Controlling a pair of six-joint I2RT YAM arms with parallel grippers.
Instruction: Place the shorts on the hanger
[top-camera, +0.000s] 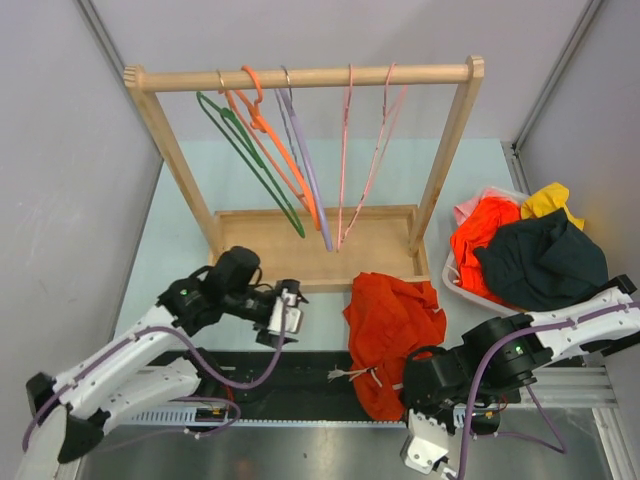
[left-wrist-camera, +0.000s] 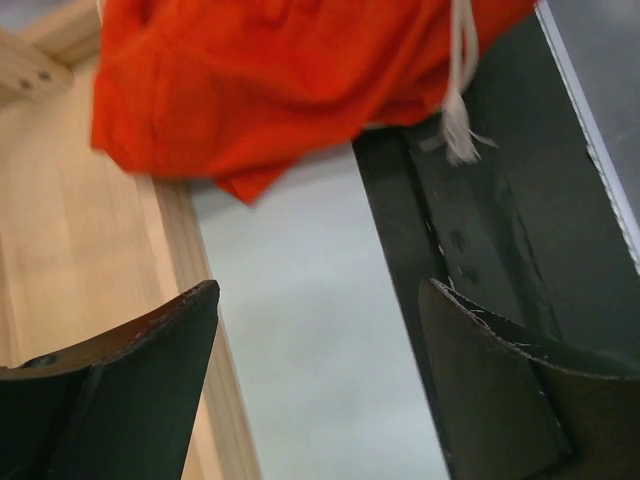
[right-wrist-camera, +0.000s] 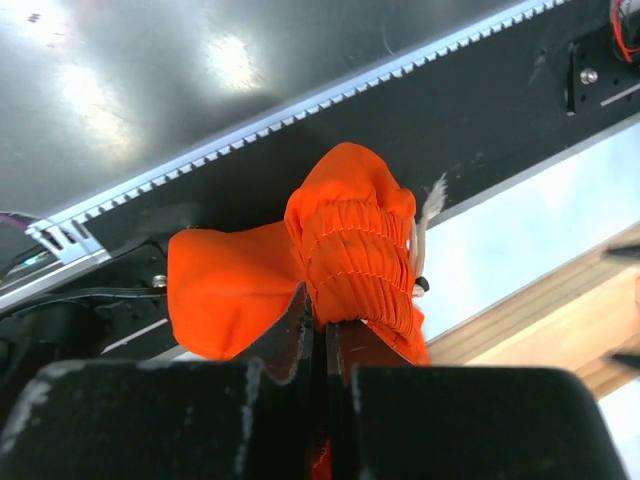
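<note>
**Bright orange-red fabric shorts** (top-camera: 392, 330): crumpled in a heap on the table, near centre, a little right of the middle. The far edge overlaps the near right corner of the flat wooden rack base (top-camera: 300, 262). The near end lies over the black strip (top-camera: 300, 395) along the table's near edge. The white drawstring (top-camera: 350, 375) trails off the left side onto that strip.

**Right gripper** (right-wrist-camera: 322, 322): jaws pressed together on a gathered fold of the shorts' elastic waistband, at the near end of the heap.

**Left gripper** (left-wrist-camera: 318, 300): jaws spread wide with nothing between them. It sits left of the shorts, apart from them and facing them, above the pale tabletop and the base's near edge.

**Thin pale-pink wire hanger** (top-camera: 344, 150): hangs by its hook from the wooden rail (top-camera: 300, 77), with its twin (top-camera: 381, 140) just to the right.

**Other hangers on the rail**, running leftward: lilac hanger (top-camera: 305, 160), thicker orange hanger (top-camera: 270, 130), dark green hanger (top-camera: 250, 155).

**Pile of clothes** (top-camera: 530, 255): orange, dark green and yellow garments bunched at the right.
</note>
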